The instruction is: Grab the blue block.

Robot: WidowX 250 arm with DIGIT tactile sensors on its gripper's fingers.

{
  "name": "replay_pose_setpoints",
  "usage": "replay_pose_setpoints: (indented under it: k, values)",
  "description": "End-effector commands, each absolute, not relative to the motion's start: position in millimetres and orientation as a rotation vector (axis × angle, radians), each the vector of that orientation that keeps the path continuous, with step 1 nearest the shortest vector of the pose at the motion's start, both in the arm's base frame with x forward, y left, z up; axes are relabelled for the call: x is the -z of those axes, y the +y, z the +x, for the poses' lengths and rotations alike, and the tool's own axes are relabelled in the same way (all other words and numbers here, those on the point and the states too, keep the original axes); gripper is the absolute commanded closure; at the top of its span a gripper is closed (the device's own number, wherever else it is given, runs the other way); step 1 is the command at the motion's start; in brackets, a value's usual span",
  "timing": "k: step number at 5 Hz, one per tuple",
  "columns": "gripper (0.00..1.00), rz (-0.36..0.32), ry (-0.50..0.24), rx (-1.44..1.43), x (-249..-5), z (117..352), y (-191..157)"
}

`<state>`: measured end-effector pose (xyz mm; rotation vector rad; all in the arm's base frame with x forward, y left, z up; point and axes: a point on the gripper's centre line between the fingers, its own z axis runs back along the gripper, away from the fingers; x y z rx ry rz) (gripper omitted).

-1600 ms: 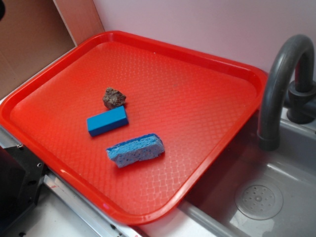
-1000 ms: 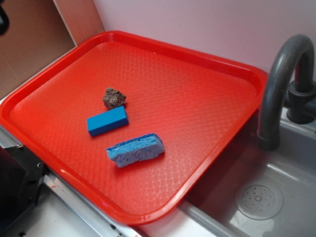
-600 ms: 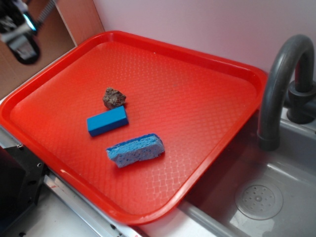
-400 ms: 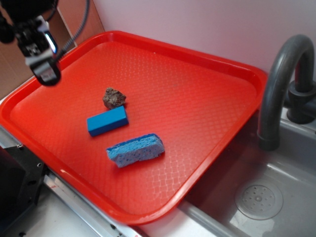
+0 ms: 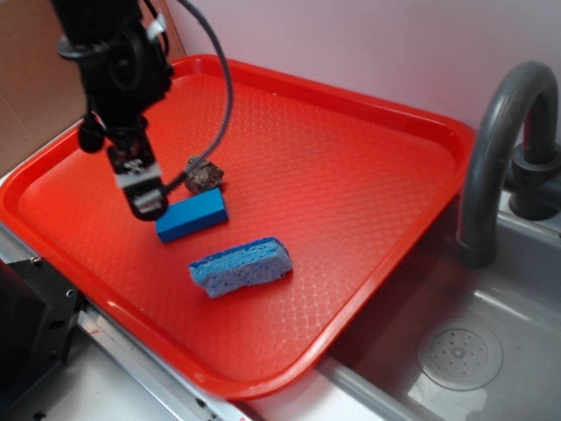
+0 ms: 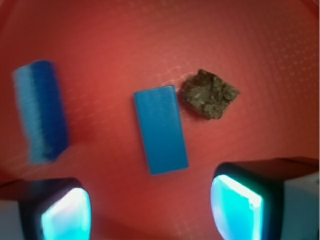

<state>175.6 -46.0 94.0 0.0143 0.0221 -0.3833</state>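
The blue block, a smooth bright-blue brick, lies flat on the red tray between a brown rock and a sponge. My gripper hangs over the tray just left of the block, above its left end. In the wrist view its two glowing fingertips stand wide apart at the bottom edge, with only bare tray between them. The block lies just beyond that gap and is not touched.
A lumpy brown rock sits just behind the block. A paler porous blue sponge lies in front of it. A grey sink basin with a curved faucet is at the right. Brown cardboard stands at the back left.
The arm came into view from the top left and swung down and right across the tray to just left of the blue block. Block, rock and sponge have not moved.
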Motion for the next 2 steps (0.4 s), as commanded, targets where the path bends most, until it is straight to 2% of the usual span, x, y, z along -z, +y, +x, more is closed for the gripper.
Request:
replay_pose_setpoints:
  k: [1, 2]
  values:
    - [0.00, -0.009, 0.061, 0.367, -58, 184, -33]
    - [0.00, -0.052, 0.075, 0.366, -41, 184, -29]
